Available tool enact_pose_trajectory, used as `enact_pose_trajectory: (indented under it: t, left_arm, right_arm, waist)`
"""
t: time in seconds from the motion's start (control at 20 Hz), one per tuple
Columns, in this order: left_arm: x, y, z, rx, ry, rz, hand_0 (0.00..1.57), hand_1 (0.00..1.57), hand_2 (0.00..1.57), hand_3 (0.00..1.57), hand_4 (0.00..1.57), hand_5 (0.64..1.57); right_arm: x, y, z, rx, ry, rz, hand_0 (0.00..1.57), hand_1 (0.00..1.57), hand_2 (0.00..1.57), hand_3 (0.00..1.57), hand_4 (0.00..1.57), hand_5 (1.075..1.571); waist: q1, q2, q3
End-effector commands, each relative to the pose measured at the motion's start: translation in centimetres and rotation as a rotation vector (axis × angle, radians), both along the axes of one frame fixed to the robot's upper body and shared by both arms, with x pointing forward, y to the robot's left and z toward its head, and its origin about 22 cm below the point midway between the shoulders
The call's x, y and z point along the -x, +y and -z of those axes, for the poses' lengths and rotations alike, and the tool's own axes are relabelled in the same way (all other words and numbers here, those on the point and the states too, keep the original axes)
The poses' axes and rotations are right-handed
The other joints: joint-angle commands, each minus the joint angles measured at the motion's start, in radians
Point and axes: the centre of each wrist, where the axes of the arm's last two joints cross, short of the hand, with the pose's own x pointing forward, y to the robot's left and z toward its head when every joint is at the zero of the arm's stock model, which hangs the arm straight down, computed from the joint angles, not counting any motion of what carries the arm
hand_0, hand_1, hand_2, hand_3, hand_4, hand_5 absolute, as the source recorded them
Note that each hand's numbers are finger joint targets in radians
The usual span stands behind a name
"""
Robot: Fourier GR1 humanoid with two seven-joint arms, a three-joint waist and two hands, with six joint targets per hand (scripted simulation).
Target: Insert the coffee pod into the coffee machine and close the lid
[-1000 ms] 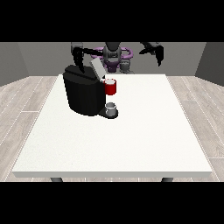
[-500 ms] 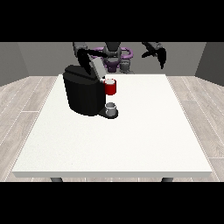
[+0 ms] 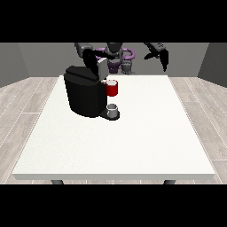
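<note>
since half a second ago the hand at the view's right (image 3: 162, 56) has dropped a little at the far right edge of the table, and the arm at the view's left has shifted slightly over the machine; the machine's grey lid has moved too.

room: grey walls (image 3: 26, 60) behind, and a floor (image 3: 22, 106) of pale wood-look planks on both sides of the table.

table (image 3: 133, 142): a large white slab that fills most of the view, its near edge facing the camera, two dark legs just showing beneath it.

robot (image 3: 116, 53): small at the far edge, dark torso with purple parts, both arms raised over the table's back half.

machine (image 3: 85, 91): a black, rounded block on the left half of the table, with its grey lid (image 3: 102, 68) tilted up at the top. a red thing at the machine (image 3: 112, 88) sits at its front right, and below that a grey thing (image 3: 112, 108) rests on the machine's base (whether it is the pod i cannot tell).

hands: the one at the view's right hangs in the air with fingers pointing down, relaxed and holding nothing, well apart from the machine. the one at the view's left (image 3: 94, 62) is dark against the machine's top, beside the lid; how its fingers lie i cannot tell.
</note>
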Motion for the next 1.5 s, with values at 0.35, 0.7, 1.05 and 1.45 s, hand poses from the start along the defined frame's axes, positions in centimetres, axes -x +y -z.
enact_pose_trajectory:
  t: [0.35, 0.7, 1.05, 1.45]
  left_arm:
    - [-0.5, -1.0, -0.2, 0.001, -0.003, 0.035, 0.00, 0.00, 0.00, 0.00, 0.33, 1.571]
    - [-1.2, -1.2, -1.5, -0.005, -0.060, 0.090, 0.00, 0.00, 0.00, 0.00, 0.44, 1.571]
    - [-2.1, -3.1, -2.3, 0.009, -0.129, 0.159, 0.00, 0.00, 0.00, 0.00, 0.42, 1.571]
    - [-3.1, -4.2, -3.9, 0.004, -0.152, 0.238, 0.00, 0.00, 0.00, 0.00, 0.42, 1.571]
  right_arm:
    - [-0.6, 4.2, -4.3, 0.055, -0.101, -0.107, 0.00, 0.00, 0.00, 0.00, 0.00, 1.571]
    - [-0.2, 5.3, -6.9, 0.154, -0.189, -0.048, 0.00, 0.00, 0.00, 0.00, 0.20, 1.571]
    - [-0.3, 3.8, -11.8, 0.177, -0.252, 0.000, 0.00, 0.00, 0.00, 0.00, 0.10, 1.571]
    - [1.5, 2.4, -16.3, 0.215, -0.304, 0.102, 0.00, 0.00, 0.00, 0.00, 0.00, 1.571]
  waist:
    - [0.059, 0.026, -0.0029]
    - [0.152, 0.059, -0.0031]
    - [0.211, 0.143, -0.0031]
    - [0.325, 0.193, -0.0030]
